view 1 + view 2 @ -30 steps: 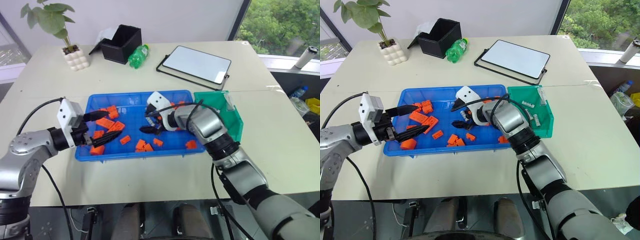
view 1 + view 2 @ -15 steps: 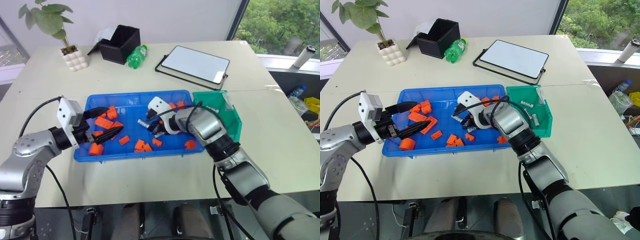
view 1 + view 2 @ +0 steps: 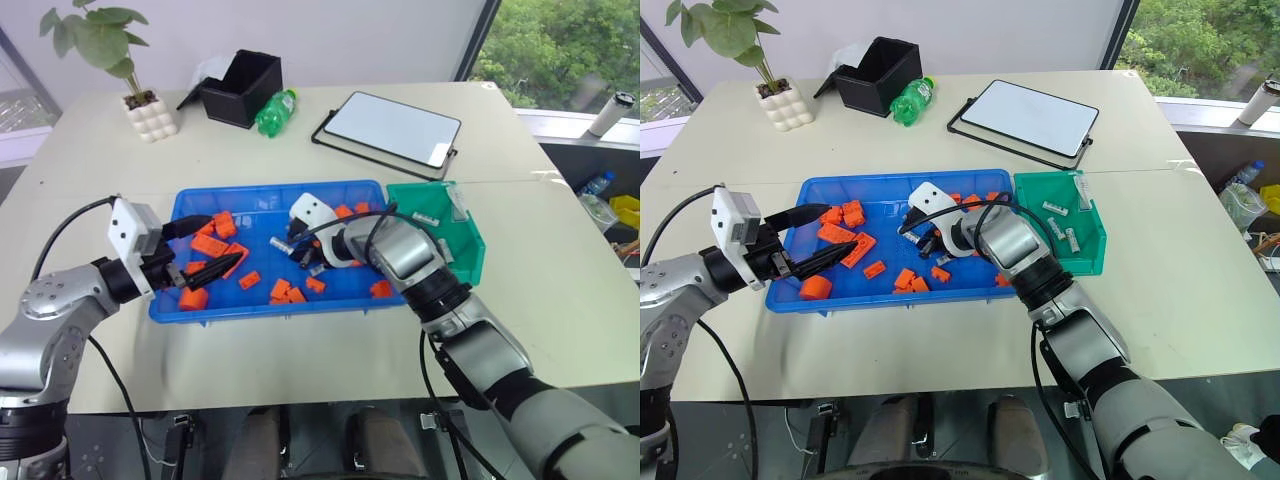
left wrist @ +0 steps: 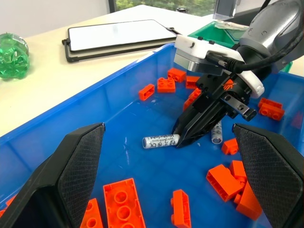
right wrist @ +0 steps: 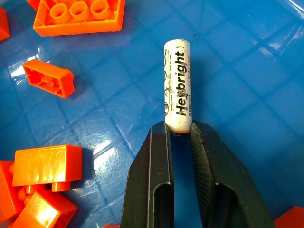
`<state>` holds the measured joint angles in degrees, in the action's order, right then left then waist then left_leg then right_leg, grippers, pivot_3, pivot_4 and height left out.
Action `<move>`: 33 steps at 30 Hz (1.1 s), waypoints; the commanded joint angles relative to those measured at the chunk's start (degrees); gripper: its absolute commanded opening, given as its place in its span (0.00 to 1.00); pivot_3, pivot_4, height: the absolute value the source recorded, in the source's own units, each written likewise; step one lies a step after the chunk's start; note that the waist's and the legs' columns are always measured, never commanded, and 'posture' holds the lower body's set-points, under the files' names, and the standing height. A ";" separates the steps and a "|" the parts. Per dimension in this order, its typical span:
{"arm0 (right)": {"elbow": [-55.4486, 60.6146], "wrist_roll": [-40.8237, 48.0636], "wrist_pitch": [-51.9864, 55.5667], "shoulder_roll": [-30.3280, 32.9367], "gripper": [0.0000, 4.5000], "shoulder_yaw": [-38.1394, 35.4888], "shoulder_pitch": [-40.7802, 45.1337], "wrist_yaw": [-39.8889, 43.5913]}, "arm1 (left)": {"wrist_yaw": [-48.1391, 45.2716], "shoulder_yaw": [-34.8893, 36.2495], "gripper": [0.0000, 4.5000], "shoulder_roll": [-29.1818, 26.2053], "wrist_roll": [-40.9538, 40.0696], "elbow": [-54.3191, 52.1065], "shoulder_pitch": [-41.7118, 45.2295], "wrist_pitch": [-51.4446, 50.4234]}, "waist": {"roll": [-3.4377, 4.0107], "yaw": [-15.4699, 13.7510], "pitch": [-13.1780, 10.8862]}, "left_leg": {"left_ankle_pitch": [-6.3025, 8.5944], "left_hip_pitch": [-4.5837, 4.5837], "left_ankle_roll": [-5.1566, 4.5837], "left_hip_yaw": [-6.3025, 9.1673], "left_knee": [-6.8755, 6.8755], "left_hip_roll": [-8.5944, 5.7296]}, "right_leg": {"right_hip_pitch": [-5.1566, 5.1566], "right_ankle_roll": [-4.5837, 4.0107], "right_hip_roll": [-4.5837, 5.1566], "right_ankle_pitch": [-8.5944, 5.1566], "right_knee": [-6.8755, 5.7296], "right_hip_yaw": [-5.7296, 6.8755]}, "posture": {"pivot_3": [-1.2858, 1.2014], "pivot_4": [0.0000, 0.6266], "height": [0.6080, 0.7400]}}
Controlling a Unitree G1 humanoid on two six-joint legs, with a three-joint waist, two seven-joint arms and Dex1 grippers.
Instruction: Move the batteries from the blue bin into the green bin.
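Note:
The blue bin (image 3: pixel 262 190) lies mid-table with orange blocks and batteries in it. My right gripper (image 5: pixel 179 129) reaches down to the bin's floor and is shut on the end of one battery (image 5: pixel 177 85), a white-labelled cylinder lying flat; the left wrist view shows the same battery (image 4: pixel 160 141) at the fingertips. A second battery (image 4: pixel 216 132) lies just to the right of that gripper's fingertips. My left gripper (image 3: pixel 225 238) hovers open over the bin's left end with nothing in it. The green bin (image 3: pixel 1092 262) adjoins the blue bin's right end and holds several batteries (image 3: pixel 1057 209).
Orange blocks (image 3: pixel 214 243) lie scattered across the blue bin. At the back of the table stand a black box (image 3: pixel 243 86), a green bottle (image 3: pixel 276 110), a framed white tablet (image 3: pixel 393 126) and a potted plant (image 3: pixel 149 113).
My right gripper was open over the batteries a second ago; it has since closed on the end of one battery. The left arm has stayed put.

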<state>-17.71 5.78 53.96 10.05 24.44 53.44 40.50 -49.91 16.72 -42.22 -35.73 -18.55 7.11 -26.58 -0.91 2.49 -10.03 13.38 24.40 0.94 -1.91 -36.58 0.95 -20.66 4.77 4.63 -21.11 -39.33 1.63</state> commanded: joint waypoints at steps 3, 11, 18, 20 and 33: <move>1.49 -0.85 -0.96 1.17 0.01 -2.62 2.71 -1.18 | -0.28 1.29 1.00 -0.14 -0.57 -0.67 0.84 1.24 | 0.01 -0.04 -0.01 | 0.00 0.00 0.00 0.00 0.00 0.00 | 0.00 0.00 0.00 0.00 0.00 0.00 | 0.52 0.24 1.00; 7.53 0.60 3.05 12.63 0.01 -11.14 8.05 -0.22 | -1.86 0.10 1.00 -0.18 0.23 2.51 2.46 2.36 | 0.02 -0.36 -0.02 | 0.00 0.05 0.00 0.00 0.01 -0.02 | -0.03 0.00 0.03 0.00 0.02 0.01 | 0.52 0.24 1.00; 18.59 2.80 12.51 26.13 0.01 -16.09 6.02 1.82 | -5.98 -3.82 1.00 0.14 2.00 8.92 7.48 4.43 | 0.02 -0.32 -0.02 | 0.02 0.07 -0.03 -0.02 0.07 -0.02 | -0.04 0.00 0.02 0.00 0.09 0.01 | 0.52 0.24 1.00; 20.92 3.54 15.01 29.37 0.01 -17.29 5.14 1.96 | -7.31 -4.76 1.00 0.14 2.23 10.54 9.01 4.83 | 0.02 -0.32 -0.02 | 0.03 0.07 -0.04 -0.02 0.07 -0.02 | -0.04 0.00 0.02 0.00 0.09 0.02 | 0.52 0.24 1.00; 36.10 10.30 29.01 39.38 0.01 -24.38 -6.15 0.14 | -13.03 -9.55 1.00 3.64 5.75 22.87 21.46 9.57 | 0.01 -0.35 -0.03 | 0.05 0.07 -0.09 -0.04 0.05 0.00 | -0.01 0.00 -0.01 0.00 0.13 0.01 | 0.52 0.24 1.00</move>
<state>15.70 15.05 82.04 48.61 2.40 47.66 41.43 -61.79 7.22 -38.18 -30.32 4.27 27.22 -18.32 -0.90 2.14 -10.06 13.43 24.47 0.86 -1.95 -36.54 0.95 -20.67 4.77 4.62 -21.12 -39.19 1.65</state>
